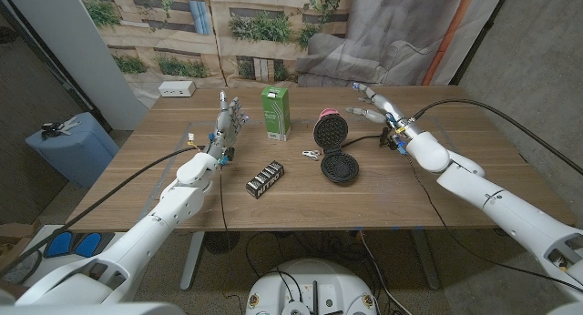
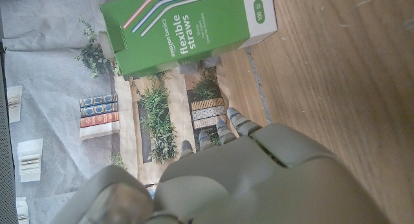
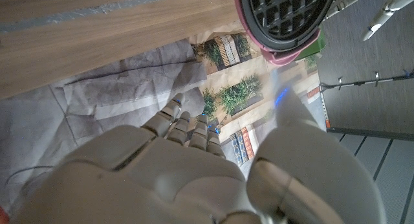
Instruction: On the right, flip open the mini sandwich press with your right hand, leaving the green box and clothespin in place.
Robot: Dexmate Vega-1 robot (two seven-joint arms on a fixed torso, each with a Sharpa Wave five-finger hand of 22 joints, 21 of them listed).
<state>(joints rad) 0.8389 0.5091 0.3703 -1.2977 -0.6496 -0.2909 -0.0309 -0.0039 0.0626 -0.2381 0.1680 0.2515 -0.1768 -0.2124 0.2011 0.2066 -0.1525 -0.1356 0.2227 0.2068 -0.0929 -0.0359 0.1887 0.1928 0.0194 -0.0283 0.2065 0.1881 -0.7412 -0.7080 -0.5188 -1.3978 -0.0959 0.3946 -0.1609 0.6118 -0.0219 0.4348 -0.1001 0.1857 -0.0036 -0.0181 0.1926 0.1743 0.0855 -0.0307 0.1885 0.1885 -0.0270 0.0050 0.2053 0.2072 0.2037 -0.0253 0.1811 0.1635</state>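
Note:
The mini sandwich press (image 1: pixel 333 148) stands open on the table's right half: its pink-rimmed lid (image 1: pixel 326 131) is upright and the black ridged base plate (image 1: pixel 339 167) faces up. My right hand (image 1: pixel 375 106) hovers behind and to the right of the lid, apart from it, fingers spread, holding nothing. The lid's plate (image 3: pixel 284 17) appears in the right wrist view beyond my right hand (image 3: pixel 174 172). The green straw box (image 1: pixel 275 112) stands upright left of the press. A clothespin (image 1: pixel 311 155) lies beside the base. My left hand (image 1: pixel 228 124) stands upright left of the box (image 2: pixel 187 26), fingers apart.
A black pack with white lettering (image 1: pixel 266 179) lies in front of the box. A white power strip (image 1: pixel 177 88) sits at the far left corner. Cables run over the table (image 1: pixel 410 192) on the right. A blue bin (image 1: pixel 73 147) stands beside the table's left.

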